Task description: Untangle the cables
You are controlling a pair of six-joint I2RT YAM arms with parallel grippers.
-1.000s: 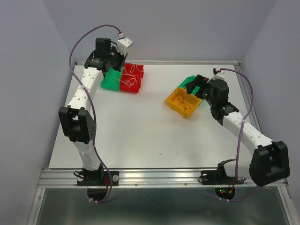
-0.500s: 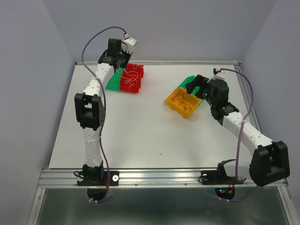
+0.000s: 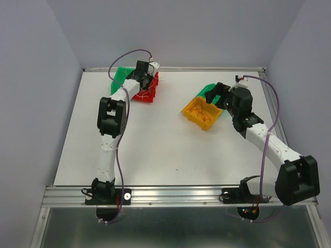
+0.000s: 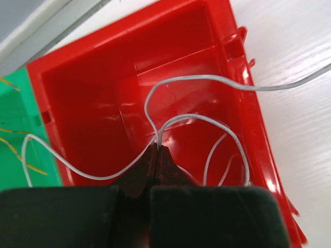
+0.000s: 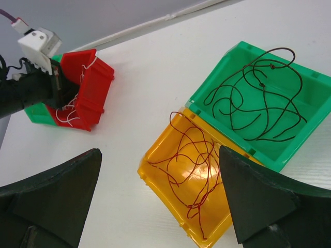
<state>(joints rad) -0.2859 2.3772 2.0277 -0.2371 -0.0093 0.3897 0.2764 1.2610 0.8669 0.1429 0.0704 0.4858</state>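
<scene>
A white cable (image 4: 207, 77) against a red bin (image 4: 93, 103); dark brown cables (image 5: 262, 85) in a green bin (image 5: 315, 95); dark red cables (image 5: 194, 150) in a yellow bin (image 5: 155, 178); the surface (image 5: 145, 98) is white.

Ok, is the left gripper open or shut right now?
Shut: in the left wrist view the left gripper has its fingertips pressed together on a white wire over the red bin.

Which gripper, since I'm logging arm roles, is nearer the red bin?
Left. The left gripper is over the red bin, shut on a white wire; the right gripper hangs open by the yellow bin, well away.
</scene>
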